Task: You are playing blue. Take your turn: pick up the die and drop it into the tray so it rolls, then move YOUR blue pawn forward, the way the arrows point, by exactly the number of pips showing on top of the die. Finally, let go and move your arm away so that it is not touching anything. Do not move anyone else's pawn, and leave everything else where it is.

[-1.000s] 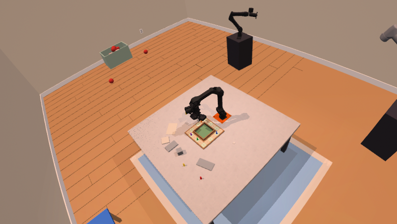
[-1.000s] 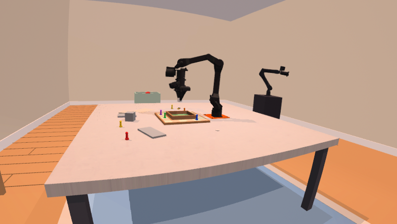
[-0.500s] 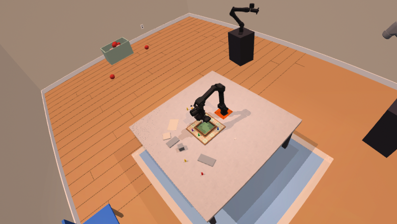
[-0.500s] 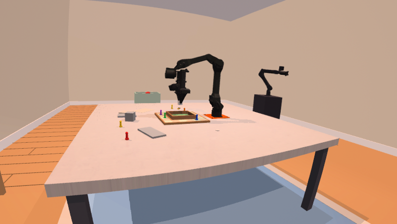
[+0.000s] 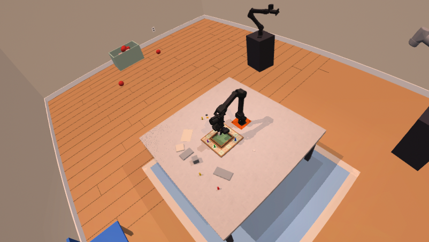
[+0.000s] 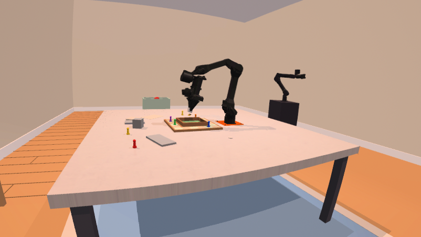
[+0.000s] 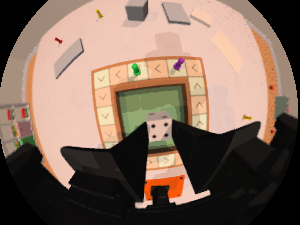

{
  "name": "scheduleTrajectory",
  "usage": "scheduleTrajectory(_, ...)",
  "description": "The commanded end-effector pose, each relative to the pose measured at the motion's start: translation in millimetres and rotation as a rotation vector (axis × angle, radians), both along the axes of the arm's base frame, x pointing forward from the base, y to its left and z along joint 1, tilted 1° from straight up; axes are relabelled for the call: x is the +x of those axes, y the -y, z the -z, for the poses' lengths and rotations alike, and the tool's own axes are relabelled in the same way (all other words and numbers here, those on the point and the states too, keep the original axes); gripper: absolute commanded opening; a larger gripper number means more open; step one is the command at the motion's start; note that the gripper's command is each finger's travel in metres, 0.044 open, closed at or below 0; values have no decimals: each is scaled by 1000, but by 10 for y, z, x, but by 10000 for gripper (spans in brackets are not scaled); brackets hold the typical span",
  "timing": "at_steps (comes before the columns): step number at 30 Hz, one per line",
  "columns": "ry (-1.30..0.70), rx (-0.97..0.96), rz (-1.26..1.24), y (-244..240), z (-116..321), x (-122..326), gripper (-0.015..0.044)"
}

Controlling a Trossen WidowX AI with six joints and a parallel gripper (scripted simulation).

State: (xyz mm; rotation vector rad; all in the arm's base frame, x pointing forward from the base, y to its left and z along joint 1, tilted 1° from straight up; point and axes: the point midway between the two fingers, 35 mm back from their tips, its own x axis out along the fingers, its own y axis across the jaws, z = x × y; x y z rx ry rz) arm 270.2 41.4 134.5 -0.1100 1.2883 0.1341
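Exterior: pale table, plank floor

Plain tan walls enclose the room, with a pale baseboard running along their foot and a small white wall outlet on the far side. The floor is orange wooden planking. A large square table with a pale pinkish top and dark legs stands on a blue rug with a cream border. A black pedestal stands on the floor beyond the table. Soft shadows fall across the tabletop and the rug beneath it.
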Motion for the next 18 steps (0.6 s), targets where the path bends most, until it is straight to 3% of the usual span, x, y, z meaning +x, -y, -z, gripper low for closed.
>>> scheduleTrajectory(1,127,26,5,0,29,-3,0)
scheduleTrajectory(14,564,90,1,-3,18,29,0)
scheduleTrajectory(18,613,97,0,-2,12,28,0)
